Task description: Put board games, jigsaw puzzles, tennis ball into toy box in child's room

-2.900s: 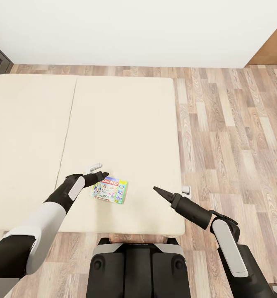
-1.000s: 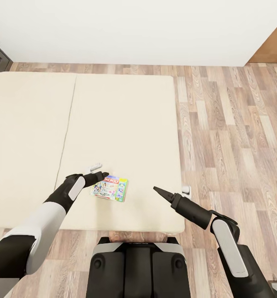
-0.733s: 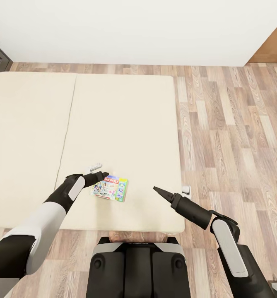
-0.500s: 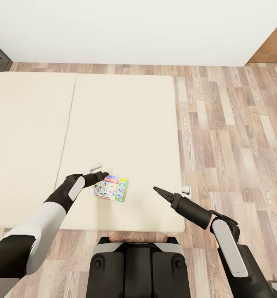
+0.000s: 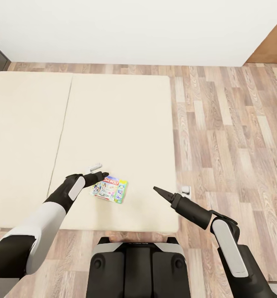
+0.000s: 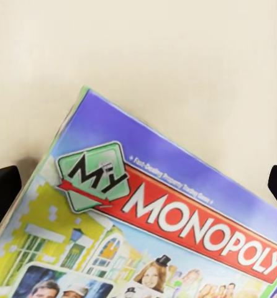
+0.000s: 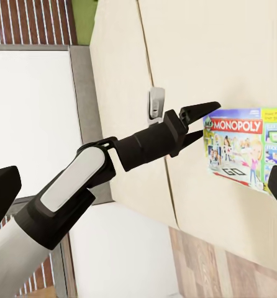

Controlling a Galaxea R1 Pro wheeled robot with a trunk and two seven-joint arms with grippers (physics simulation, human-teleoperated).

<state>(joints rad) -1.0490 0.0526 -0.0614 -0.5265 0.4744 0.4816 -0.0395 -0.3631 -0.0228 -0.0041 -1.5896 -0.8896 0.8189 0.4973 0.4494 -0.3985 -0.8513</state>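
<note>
My left arm reaches forward and down over the bed, forearm sloping toward the mattress, left tool right at the far-left corner of the board game. Its two dark fingers are spread a little, tips just at the box edge; I cannot tell if they touch it. In the left wrist view both fingertips sit at the frame sides with the box cover between and ahead of them, nothing pinched.

My right arm is bent at the elbow, forearm angled up and inward, right tool hovering over the bed's near right part, well apart from the box, pointing toward it. Tips look pressed into one point in the head view; the right wrist view shows two dark tips at the frame edges, so I cannot tell for sure.

The box lies flat on the mattress, right by the left tool, long axis running roughly left-right and slightly skewed, cover up. Green edge, blue-purple top band, red banner reading "MY MONOPOLY"; smaller print is unreadable.

A small grey-white bracket sits just beyond the left tool.
</note>
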